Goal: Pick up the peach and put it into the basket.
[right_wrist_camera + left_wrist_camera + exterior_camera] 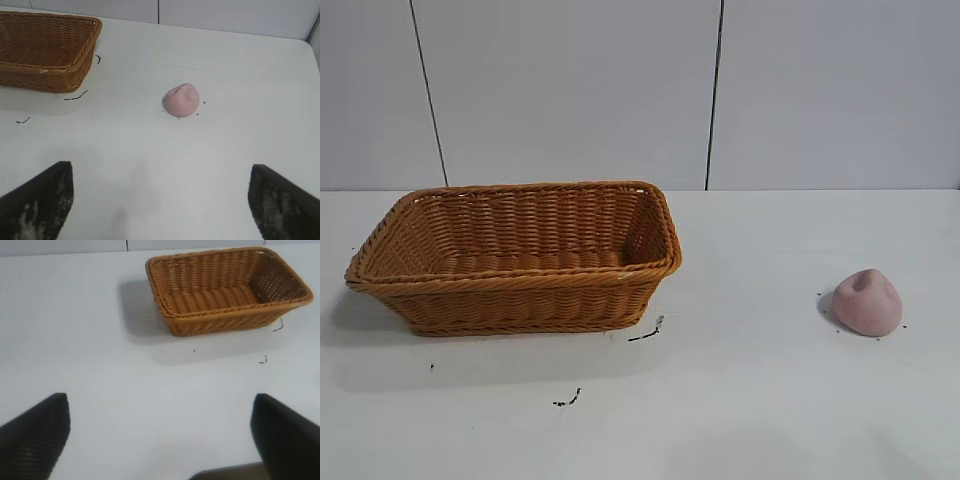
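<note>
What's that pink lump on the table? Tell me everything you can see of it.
The peach is a small, matte, pale pink rounded lump with a slightly pointed, dimpled top. It sits alone on the white table, to the right of the wicker basket and well apart from it. Tiny dark specks dot the table around its base. Nothing touches it but the table; the right hand is open and short of it.

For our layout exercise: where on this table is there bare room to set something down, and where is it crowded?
Bare table lies between the basket and the peach, and along the near edge. The basket's floor is bare too. Both grippers, left and right, are open above bare table. Nowhere is crowded.
</note>
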Robot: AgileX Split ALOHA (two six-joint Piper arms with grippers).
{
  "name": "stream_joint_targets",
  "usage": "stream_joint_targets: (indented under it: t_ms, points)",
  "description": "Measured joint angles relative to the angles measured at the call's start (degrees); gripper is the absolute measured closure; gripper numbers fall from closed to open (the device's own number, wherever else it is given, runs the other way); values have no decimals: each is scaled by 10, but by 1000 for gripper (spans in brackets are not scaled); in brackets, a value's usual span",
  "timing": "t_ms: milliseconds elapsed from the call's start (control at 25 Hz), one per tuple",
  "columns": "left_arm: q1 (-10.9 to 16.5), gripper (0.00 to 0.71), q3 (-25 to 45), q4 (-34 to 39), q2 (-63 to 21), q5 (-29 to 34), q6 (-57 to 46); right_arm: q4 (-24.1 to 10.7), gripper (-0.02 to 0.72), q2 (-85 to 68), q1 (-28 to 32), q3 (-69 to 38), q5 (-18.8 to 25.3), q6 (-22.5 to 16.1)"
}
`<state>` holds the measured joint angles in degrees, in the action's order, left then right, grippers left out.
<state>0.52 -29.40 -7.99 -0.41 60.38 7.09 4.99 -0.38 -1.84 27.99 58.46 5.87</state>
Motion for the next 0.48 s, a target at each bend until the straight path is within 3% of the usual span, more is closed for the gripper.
stream_joint_targets:
  t_ms: [320, 480]
  points:
    - [0, 16, 0, 0, 0, 0, 0, 0, 49, 0, 0, 1, -1, 0]
    - [0, 16, 0, 0, 0, 0, 0, -2, 49, 75, 0, 27, -5, -1]
